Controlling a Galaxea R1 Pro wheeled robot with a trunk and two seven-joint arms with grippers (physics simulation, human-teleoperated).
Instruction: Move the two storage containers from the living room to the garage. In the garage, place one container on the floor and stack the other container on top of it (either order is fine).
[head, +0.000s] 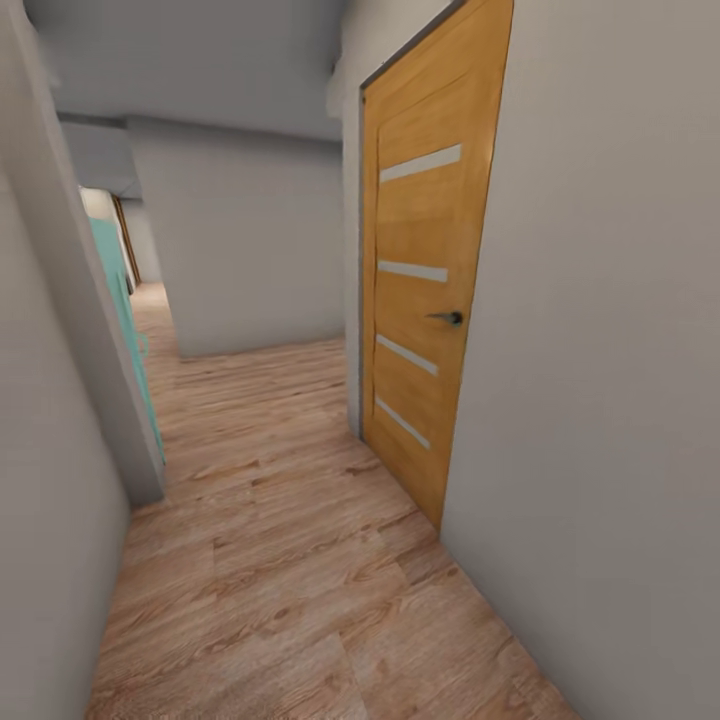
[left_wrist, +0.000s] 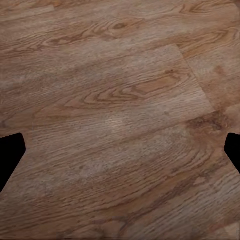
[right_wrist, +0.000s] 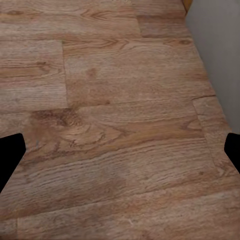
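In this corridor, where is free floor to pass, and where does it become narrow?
The wood-plank floor lies bare between the grey left wall and the right wall. It narrows beside the closed wooden door and its handle, and further on between the turquoise panel and the far wall block. Both wrist views show bare planks under open grippers.

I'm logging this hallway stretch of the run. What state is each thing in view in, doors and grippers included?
Wooden door: shut, flush in its frame, handle level.
Teal door: its edge shows past the left wall's corner; open or shut, cannot tell.
Left gripper: open, fingers wide apart, nothing held, wood floor below.
Right gripper: open, nothing held, over floor beside the wall.
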